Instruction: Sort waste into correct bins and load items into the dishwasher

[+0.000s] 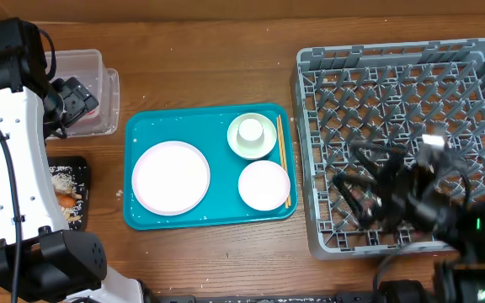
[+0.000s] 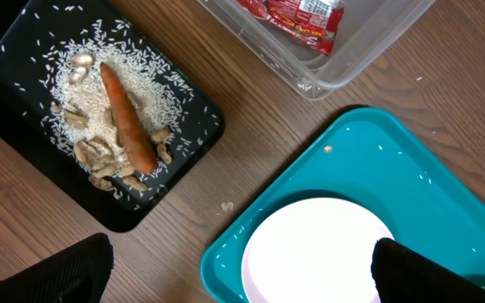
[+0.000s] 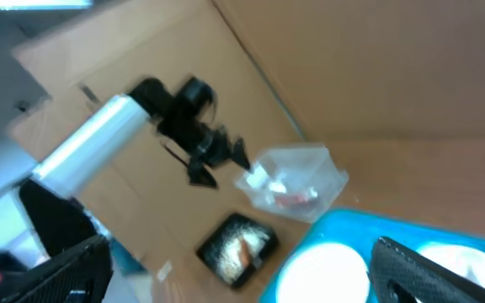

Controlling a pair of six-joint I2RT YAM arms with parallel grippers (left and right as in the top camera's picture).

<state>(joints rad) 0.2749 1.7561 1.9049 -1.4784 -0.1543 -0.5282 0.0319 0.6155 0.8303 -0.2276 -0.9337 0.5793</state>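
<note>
Dishes fill the teal tray (image 1: 183, 126) at mid-table: a large plate (image 1: 171, 177), a small plate (image 1: 263, 184), and a bowl (image 1: 236, 145) with a cup (image 1: 251, 130) sitting in it. The chopsticks (image 1: 282, 160) lie along the tray's right edge. To the right stands the grey dish rack (image 1: 394, 84). The right arm hangs over its near corner, blurred, and hides some of the pegs.

The right gripper (image 1: 365, 198) has its fingers (image 3: 66, 273) spread wide, with nothing between them. The left gripper (image 1: 72, 99) hovers at the clear tub (image 1: 91, 61) in the far-left corner. Its fingers (image 2: 66, 269) are also spread wide and hold nothing.

A red wrapper (image 2: 297, 17) lies inside the tub. It carries white print, too small to read.

Nearer, the black tray (image 2: 188, 118) holds scattered rice (image 2: 141, 80), an orange carrot stick (image 2: 127, 118) and beige scraps (image 2: 99, 156). From above, the left arm's white link covers much of that tray.
</note>
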